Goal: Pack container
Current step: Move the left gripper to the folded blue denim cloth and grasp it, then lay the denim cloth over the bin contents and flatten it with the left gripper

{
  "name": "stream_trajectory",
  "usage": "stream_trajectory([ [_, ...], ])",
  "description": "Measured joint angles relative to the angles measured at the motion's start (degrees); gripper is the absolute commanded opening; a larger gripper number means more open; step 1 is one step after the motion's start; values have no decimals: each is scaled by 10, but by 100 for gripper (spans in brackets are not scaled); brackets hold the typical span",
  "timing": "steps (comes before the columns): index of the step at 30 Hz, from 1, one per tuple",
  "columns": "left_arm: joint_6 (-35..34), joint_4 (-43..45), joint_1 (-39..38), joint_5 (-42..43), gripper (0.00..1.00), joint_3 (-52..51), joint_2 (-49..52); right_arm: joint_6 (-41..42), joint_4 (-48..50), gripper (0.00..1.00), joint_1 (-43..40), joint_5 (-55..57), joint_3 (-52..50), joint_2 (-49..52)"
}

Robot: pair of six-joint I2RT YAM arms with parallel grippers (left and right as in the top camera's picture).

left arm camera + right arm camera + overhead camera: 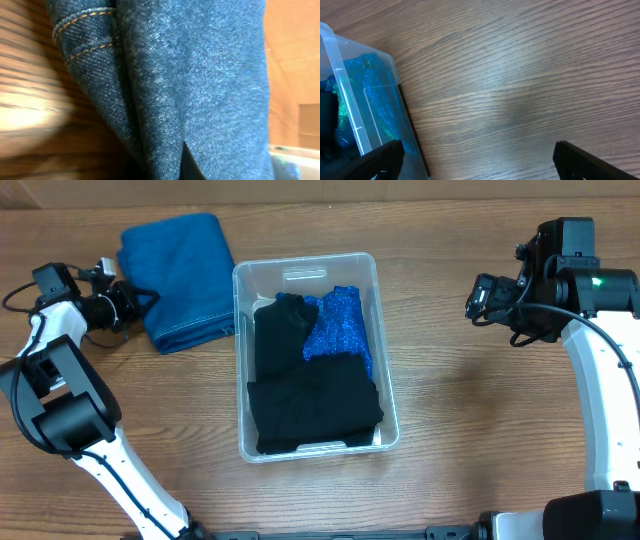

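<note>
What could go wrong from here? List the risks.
1. The left gripper is at only the edge of the folded denim; lifted from there, it may unfold.
2. The container already holds a black cloth and a sparkly blue cloth, so the bulky denim may sit above the rim.
3. The right gripper is open over the table, so the container could slide if bumped.

Soft, even light is falling on the table. Beside the left gripper, its surface is blurring while the denim is showing crisp.

Brown wood-grain table throughout
</note>
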Motion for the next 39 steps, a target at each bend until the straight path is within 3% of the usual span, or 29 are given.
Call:
stream_trajectory([
  [5,18,-100,0,9,4,5,-50,-5,-9,100,0,0,0,0],
  [12,40,-196,-43,-34,4,-3,-422,-7,-14,100,0,0,0,0],
  [13,41,-207,-76,-29,4,-1,-495,-7,-15,100,0,0,0,0],
  [14,41,-214,-93,-28,4,0,-517,-7,-15,100,0,0,0,0],
  [17,22,-273,-240,-80,4,0,-585,-7,-18,100,0,0,0,0],
  [20,-22,-303,-380,-136,4,-5,-595,-7,-20,100,0,-2,0,0],
  [24,-56,-276,-504,-219,4,-27,-553,-7,-22,100,0,-6,0,0],
  [30,-83,-228,-563,-277,4,-31,-416,-7,-24,100,0,-6,0,0],
  [36,-115,-254,-566,-300,4,-31,-373,-7,-24,100,0,-7,0,0],
  [37,-123,-273,-564,-316,100,-31,-373,-7,-24,100,0,-7,0,0],
  [39,-126,-318,-559,-350,100,-30,-373,-7,-24,100,0,-7,0,0],
])
